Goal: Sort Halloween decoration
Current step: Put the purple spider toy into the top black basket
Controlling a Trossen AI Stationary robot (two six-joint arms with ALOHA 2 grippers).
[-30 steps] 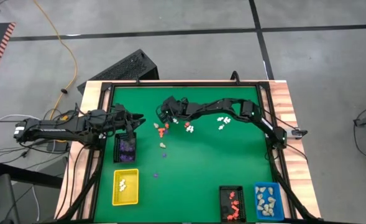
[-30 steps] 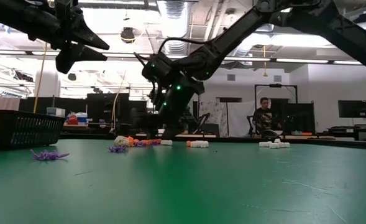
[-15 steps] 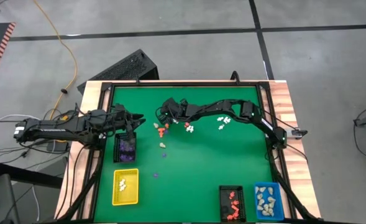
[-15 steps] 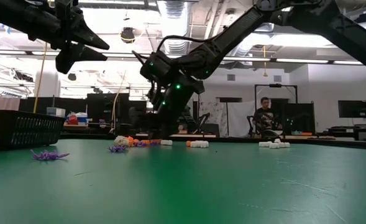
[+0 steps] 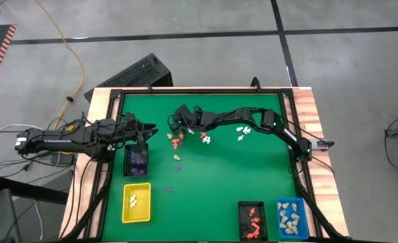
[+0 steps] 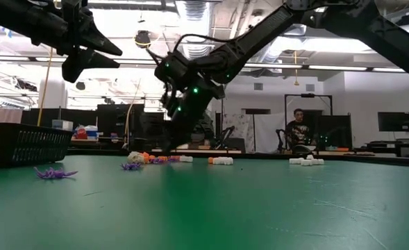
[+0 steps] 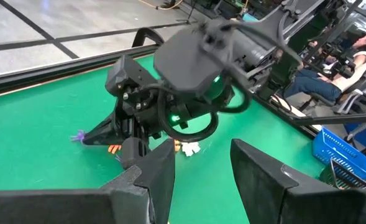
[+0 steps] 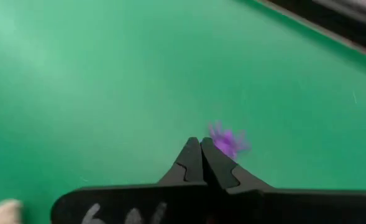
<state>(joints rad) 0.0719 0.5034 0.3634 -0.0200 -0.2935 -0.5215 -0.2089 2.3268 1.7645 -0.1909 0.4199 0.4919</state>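
Tiny Halloween figurines lie loose on the green table: orange ones, white ones and purple ones. My right gripper is low over the far middle of the table, shut at the edge of a purple figurine; the left wrist view shows the same figurine sticking out past the fingertips. My left gripper hangs open, with nothing between its fingers, above a black tray that holds purple figurines. My right gripper has only the purple figurine's edge at its very fingertips; most of the figurine sticks out beside one finger. The fingers come slanting down from the table's right side. I cannot tell whether the figurine is clear of the table.
A yellow tray with white figurines stands at the near left. A black tray with orange ones and a blue tray with cream ones stand at the near right. A black frame edges the table. A person sits beyond it.
My right gripper has shut at the purple figurine. In the low view its fingertips have shifted a little toward the table's left, and the gripper has tipped.
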